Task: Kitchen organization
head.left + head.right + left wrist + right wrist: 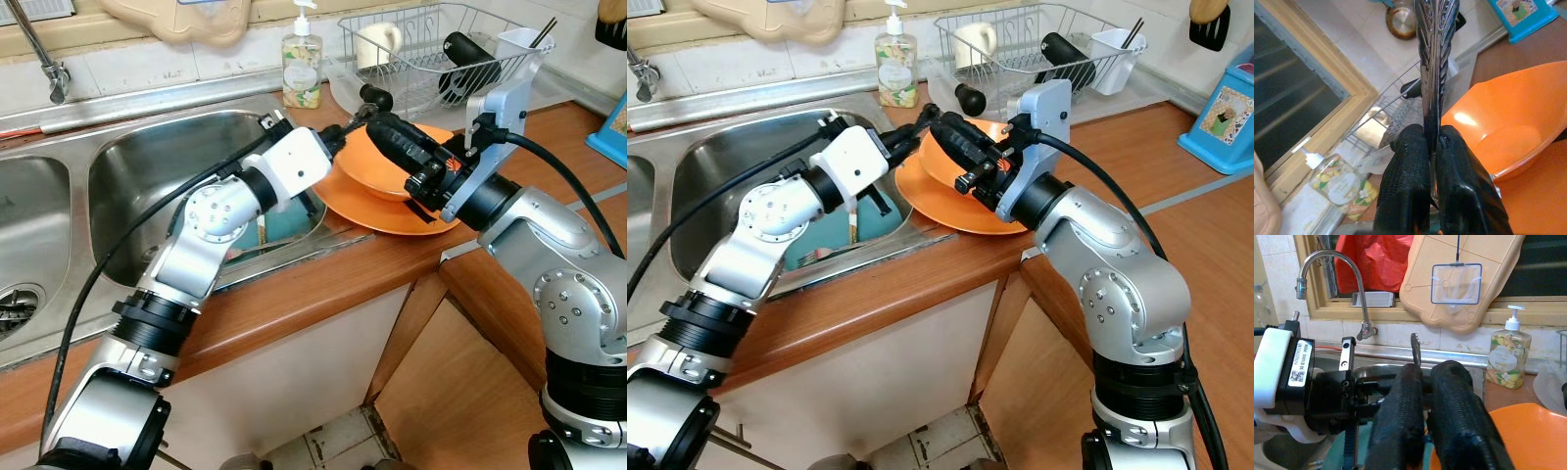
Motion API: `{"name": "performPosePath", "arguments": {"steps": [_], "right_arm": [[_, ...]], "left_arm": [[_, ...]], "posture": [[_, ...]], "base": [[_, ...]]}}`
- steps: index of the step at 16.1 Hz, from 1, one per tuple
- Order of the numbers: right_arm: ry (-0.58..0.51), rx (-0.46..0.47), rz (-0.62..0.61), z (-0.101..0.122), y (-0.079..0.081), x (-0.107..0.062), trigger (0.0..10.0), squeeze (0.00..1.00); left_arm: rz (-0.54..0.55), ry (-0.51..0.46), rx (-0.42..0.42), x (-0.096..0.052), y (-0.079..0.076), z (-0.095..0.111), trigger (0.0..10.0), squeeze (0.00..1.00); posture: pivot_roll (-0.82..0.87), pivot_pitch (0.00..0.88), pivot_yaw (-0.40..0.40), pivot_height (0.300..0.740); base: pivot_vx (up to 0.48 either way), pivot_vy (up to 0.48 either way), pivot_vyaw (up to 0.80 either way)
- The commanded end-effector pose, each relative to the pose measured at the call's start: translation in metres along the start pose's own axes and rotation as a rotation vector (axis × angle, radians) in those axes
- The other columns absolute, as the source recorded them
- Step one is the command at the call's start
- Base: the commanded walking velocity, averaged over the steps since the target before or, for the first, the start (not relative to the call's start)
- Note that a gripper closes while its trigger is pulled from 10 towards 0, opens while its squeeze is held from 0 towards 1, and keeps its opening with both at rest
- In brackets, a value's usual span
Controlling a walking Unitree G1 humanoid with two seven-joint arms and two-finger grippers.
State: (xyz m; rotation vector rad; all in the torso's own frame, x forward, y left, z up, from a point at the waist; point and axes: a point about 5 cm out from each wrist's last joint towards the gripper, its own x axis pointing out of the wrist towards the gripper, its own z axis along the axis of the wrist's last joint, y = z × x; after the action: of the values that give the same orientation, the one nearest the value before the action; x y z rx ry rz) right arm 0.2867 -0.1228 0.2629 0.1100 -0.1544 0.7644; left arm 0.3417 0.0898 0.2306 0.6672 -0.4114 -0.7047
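My two head views look down at the wooden desk (294,304) and steel sink (147,157). Each wrist view sits close behind its jaws, both sharing the orange plastic bowl (1508,127).

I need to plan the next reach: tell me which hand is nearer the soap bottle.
Left. The left hand, shut on a metal utensil, sits at the orange bowl's left rim, just below the soap bottle. The right hand lies over the bowl, slightly farther toward the dish rack.

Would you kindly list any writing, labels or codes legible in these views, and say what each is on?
Nothing can be read in full.
White sticker on the left gripper's mount: small print and a QR code, too blurred to read.
Soap bottle: floral label, no legible words.
Blue box: picture, no legible text.
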Motion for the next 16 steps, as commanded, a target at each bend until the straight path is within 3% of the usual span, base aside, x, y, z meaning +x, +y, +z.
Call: {"name": "performPosePath", "arguments": {"steps": [1, 2, 3, 4, 5, 9, 10, 12, 13, 16], "right_arm": [[0.002, -0.012, 0.003, 0.001, 0.003, 0.000, 10.0, 1.00], [0.005, -0.022, -0.001, 0.001, 0.003, 0.000, 10.0, 0.99], [0.012, -0.029, 0.000, 0.000, 0.004, -0.001, 10.0, 0.00], [0.016, -0.033, 0.001, 0.000, 0.004, -0.001, 10.0, 0.00], [0.100, -0.113, 0.047, -0.011, 0.010, -0.004, 10.0, 0.00], [0.208, -0.180, 0.110, -0.028, 0.021, -0.007, 10.0, 0.00], [0.230, -0.192, 0.111, -0.032, 0.023, -0.007, 10.0, 0.00], [0.279, -0.219, 0.112, -0.043, 0.027, -0.006, 10.0, 0.00], [0.312, -0.228, 0.103, -0.050, 0.028, -0.005, 10.0, 0.00], [0.368, -0.229, 0.091, -0.061, 0.030, -0.008, 10.0, 0.00]], "left_arm": [[0.032, 0.013, 0.025, -0.002, 0.011, -0.001, 0.0, 0.00], [0.042, 0.029, 0.033, -0.004, 0.015, -0.005, 0.0, 0.00], [0.051, 0.045, 0.040, -0.006, 0.019, -0.008, 0.0, 0.00], [0.056, 0.056, 0.045, -0.008, 0.021, -0.010, 0.0, 0.00], [0.071, 0.193, 0.088, -0.021, 0.035, -0.033, 0.0, 0.00], [0.059, 0.425, 0.102, -0.045, 0.041, -0.075, 0.2, 0.00], [0.044, 0.483, 0.091, -0.050, 0.038, -0.085, 3.8, 0.00], [-0.003, 0.582, 0.075, -0.058, 0.027, -0.106, 10.0, 0.00], [-0.052, 0.638, 0.074, -0.061, 0.019, -0.117, 10.0, 0.00], [-0.095, 0.712, 0.053, -0.065, 0.016, -0.126, 10.0, 0.00]], "posture": [[-0.13, 0.000, 0.029, 0.740], [-0.13, 0.000, 0.031, 0.740], [-0.13, 0.000, 0.031, 0.740], [-0.13, 0.000, 0.031, 0.740], [-0.14, 0.000, 0.033, 0.740], [-0.14, 0.000, 0.036, 0.740], [-0.13, 0.000, 0.036, 0.740], [-0.13, 0.000, 0.035, 0.740], [-0.14, 0.000, 0.034, 0.740], [-0.14, 0.000, 0.036, 0.740]], "base": [[0.000, 0.000, 0.00], [0.000, 0.000, 0.00], [0.000, 0.000, 0.00], [0.000, 0.000, 0.00], [0.000, 0.000, 0.00], [0.000, 0.000, 0.00], [0.000, 0.000, 0.00], [0.000, 0.000, 0.00], [0.000, 0.000, 0.00], [0.000, 0.000, 0.00]]}}
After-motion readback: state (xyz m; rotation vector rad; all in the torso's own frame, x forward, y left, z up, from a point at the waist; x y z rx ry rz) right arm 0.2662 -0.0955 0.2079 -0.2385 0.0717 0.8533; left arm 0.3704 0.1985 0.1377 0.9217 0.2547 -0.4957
